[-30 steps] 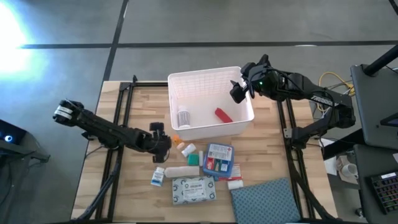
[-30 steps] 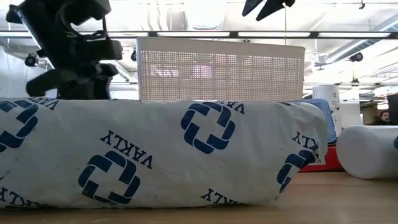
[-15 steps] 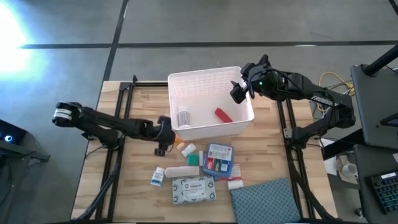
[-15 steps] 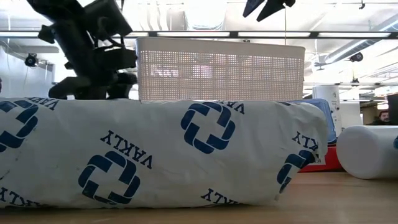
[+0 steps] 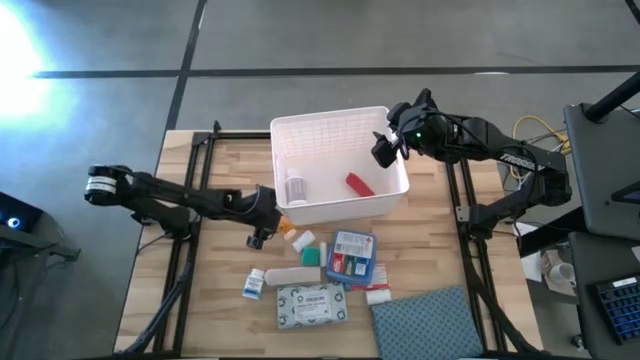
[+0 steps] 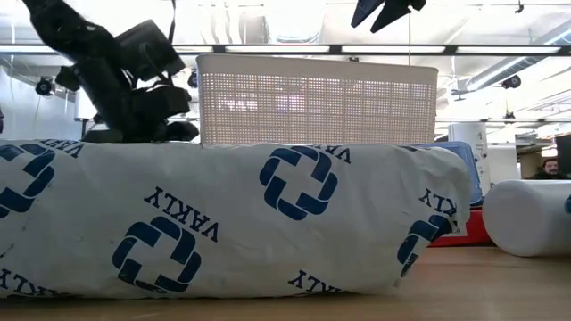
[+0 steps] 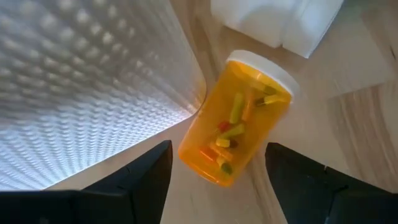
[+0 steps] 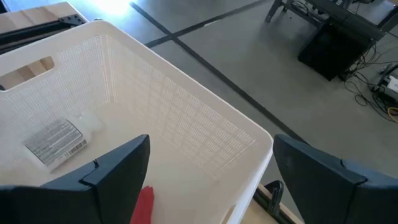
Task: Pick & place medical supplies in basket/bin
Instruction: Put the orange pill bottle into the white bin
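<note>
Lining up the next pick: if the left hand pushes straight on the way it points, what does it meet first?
Most likely the orange pill vial, lying on the table between the open left hand's fingers, beside the basket wall; depth is uncertain.

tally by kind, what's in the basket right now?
white pill bottle: 1
red tube: 1
Total in the basket: 2
</note>
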{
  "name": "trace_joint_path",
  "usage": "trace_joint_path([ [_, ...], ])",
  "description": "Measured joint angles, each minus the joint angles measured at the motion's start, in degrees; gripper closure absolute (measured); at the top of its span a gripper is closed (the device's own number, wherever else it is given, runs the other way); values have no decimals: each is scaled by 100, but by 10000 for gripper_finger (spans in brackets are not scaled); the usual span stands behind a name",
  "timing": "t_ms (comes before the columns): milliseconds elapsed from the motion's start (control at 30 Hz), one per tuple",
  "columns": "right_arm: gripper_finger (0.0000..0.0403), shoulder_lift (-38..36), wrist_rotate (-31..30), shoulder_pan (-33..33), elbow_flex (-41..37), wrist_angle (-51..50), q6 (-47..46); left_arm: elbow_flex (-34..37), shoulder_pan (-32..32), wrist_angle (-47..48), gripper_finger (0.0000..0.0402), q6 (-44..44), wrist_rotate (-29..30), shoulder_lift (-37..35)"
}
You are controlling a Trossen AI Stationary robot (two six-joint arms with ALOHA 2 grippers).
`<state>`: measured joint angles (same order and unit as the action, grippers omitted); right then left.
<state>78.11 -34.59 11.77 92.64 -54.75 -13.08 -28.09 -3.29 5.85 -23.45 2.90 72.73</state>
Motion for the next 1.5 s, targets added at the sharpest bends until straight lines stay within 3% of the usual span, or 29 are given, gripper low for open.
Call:
trace_joint_path([
  [300, 74, 0, -6, 0, 0, 1, -117, 411, 91, -218, 178, 387, -474, 0],
  [567, 74, 0, -7, 0, 0, 1, -304, 127, 251, 62, 186, 1877, -223, -14],
  [1033, 74, 0, -7, 2, 0, 1, -304, 80, 559, -51, 186, 1841, -275, 9],
  [1333, 74, 0, -7, 2, 0, -42, -299, 84, 855, 683, 186, 2332, -476, -3],
  [1400, 74, 0, -7, 2, 0, -43, -284, 80, 970, 743, 186, 2363, -359, -33],
  [1500, 74, 0, -7, 2, 0, -43, -284, -5, 1099, 721, 186, 2421, 436, -98],
])
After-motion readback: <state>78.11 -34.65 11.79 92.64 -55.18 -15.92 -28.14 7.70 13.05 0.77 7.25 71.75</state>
